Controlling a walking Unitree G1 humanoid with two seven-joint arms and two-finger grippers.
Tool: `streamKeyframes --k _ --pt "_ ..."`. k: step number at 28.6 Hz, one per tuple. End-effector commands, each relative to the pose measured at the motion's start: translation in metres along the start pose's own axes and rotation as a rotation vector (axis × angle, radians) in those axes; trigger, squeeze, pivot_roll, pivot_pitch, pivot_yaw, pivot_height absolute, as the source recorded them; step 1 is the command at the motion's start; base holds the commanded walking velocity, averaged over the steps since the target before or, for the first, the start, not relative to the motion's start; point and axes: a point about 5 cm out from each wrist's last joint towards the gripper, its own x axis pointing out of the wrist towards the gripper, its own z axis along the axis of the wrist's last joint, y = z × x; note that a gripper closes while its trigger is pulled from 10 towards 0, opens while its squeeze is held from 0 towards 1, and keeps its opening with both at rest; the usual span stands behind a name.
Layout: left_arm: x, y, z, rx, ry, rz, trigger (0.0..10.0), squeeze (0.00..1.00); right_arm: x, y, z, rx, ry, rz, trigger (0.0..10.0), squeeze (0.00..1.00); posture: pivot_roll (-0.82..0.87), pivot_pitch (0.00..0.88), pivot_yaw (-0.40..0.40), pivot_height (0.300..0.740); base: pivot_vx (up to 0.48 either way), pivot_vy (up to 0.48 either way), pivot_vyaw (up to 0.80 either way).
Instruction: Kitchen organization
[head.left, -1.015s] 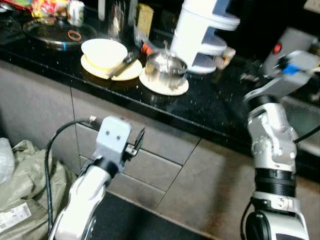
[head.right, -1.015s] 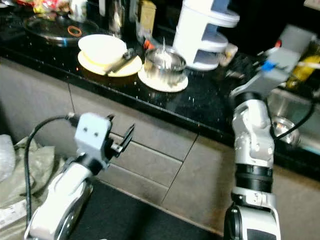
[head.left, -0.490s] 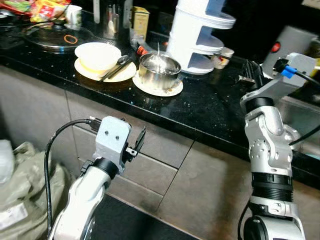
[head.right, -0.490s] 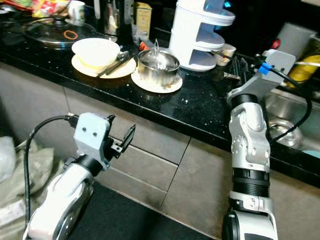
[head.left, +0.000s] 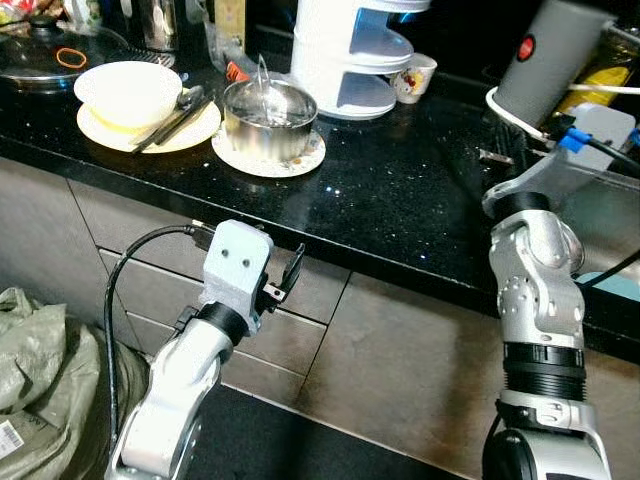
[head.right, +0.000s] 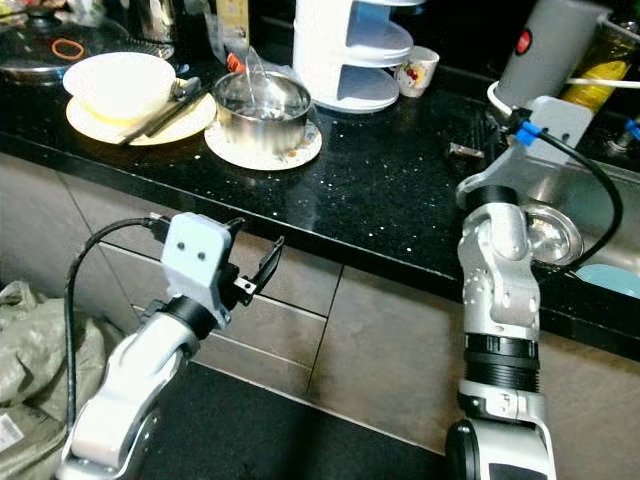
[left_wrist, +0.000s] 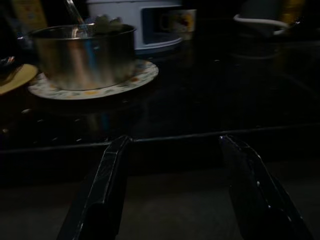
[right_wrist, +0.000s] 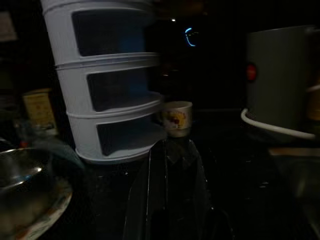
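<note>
A steel pot (head.left: 268, 115) with a utensil in it stands on a patterned plate (head.left: 300, 160) on the black counter (head.left: 420, 200). Left of it is a white bowl (head.left: 128, 92) on a yellow plate, with chopsticks and a spoon resting across the rim. My left gripper (head.left: 290, 272) is open below the counter edge in front of the drawers, facing the pot (left_wrist: 82, 57). My right gripper (head.right: 470, 150) is raised over the counter near the sink, its fingers (right_wrist: 170, 190) shut on nothing, pointing toward the white tiered rack (right_wrist: 107, 80) and a small mug (right_wrist: 176, 117).
A grey water filter stands at the back right, beside a sink (head.right: 560, 235) holding a steel bowl. A glass pan lid (head.left: 45, 55) lies far left. Grey drawer fronts (head.left: 300, 330) run under the counter, and a sack (head.left: 40, 360) lies on the floor at the left.
The camera has swung right, so the counter items now sit further left in the picture. Both arms hold much the same pose.
</note>
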Motion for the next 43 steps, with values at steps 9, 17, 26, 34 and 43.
streamKeyframes --k 9,17,26,34,43 --pt "0.008 -0.008 -0.002 -0.002 -0.011 -0.044 10.0 0.0 -0.004 0.007 0.003 0.031 -0.012 0.023 10.0 0.0 0.14 0.004 -0.171 0.74 0.0 0.0 -0.8" --pt "0.013 -0.002 0.001 0.012 -0.03 -0.026 10.0 0.0 -0.012 0.02 -0.01 0.035 0.002 0.038 10.0 0.0 0.15 0.0 -0.171 0.74 0.0 0.0 -0.58" --pt "0.018 0.025 0.013 0.079 -0.073 0.091 10.0 0.0 -0.044 0.024 -0.048 0.162 0.066 -0.019 10.0 0.0 0.18 0.0 -0.164 0.74 0.0 0.0 0.0" --pt "0.014 0.017 0.006 0.068 -0.057 0.085 10.0 0.0 -0.056 0.029 -0.063 0.225 0.088 -0.025 10.0 0.0 0.18 0.007 -0.152 0.74 0.0 0.0 0.0" --pt "0.006 0.009 0.004 0.032 -0.055 0.101 10.0 0.0 -0.058 0.035 -0.067 0.272 0.081 -0.004 10.0 0.0 0.18 0.02 -0.153 0.74 0.0 -0.035 0.0"
